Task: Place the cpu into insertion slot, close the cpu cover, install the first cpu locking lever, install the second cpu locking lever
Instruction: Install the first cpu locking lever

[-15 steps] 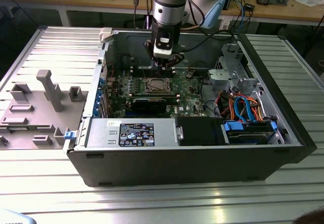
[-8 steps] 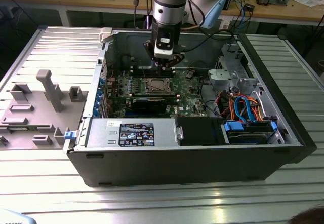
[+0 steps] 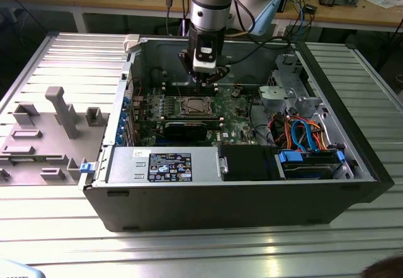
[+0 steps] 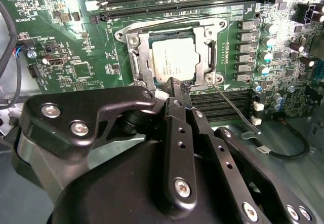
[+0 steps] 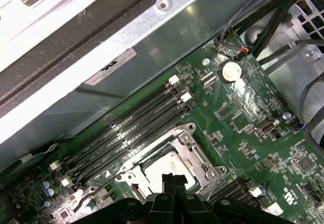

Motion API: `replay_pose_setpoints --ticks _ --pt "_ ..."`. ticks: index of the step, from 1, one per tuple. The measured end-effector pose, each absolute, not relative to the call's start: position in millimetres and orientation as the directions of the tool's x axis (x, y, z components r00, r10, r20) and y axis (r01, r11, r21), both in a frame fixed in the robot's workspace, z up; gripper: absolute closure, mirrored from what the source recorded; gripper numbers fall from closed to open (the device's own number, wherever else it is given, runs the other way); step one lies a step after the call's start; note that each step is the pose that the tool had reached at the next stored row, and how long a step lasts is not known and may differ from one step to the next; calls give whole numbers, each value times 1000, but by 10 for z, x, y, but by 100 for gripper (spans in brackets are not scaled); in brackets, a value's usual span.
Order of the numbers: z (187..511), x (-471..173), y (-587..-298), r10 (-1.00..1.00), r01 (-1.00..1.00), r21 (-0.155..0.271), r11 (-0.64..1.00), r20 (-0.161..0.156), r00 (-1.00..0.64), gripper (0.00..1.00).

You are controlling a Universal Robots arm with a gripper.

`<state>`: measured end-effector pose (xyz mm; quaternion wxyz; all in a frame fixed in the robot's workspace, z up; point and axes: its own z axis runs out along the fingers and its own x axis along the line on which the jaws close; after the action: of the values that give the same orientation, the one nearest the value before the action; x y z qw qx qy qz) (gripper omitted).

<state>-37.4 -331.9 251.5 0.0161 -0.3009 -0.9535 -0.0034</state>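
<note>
**Socket, processor: chip seated, frame down, one lever loose**

Item: small flat square silvery-tan cpu point(image 4: 173, 57), lying in the silver-rimmed square insertion slot point(image 4: 129, 35) amid the green motherboard point(image 4: 76, 72). Thin silvery square-frame cpu cover point(image 4: 143, 63) lies flat over its edges.

Lever: thin wire locking lever point(image 4: 237, 108) stands out from the socket corner, unlatched. A second wire runs along the socket's far edge; whether it is hooked cannot be told.

Tool: black gripper point(image 4: 177, 86) hangs inside the open grey computer case point(image 3: 239, 196) on the ribbed metal counter point(image 3: 63, 240), just over the cover. Fingers point(image 5: 168, 181) are drawn together, nothing between them. Contact with the frame looks possible but is not clear.

Hazards, as judged:
- Narrow tips may slide off the thin wire, letting it spring back.
- Pressure on one edge of the frame could tilt the chip on its contacts.
- A slip sideways would strike the silver-capped capacitors point(image 4: 266, 57) beside the socket.
</note>
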Motion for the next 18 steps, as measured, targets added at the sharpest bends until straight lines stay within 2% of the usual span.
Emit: replay_pose_setpoints --ticks 18 --pt "2515 -374 -3319 515 516 4 857 37 -856 89"
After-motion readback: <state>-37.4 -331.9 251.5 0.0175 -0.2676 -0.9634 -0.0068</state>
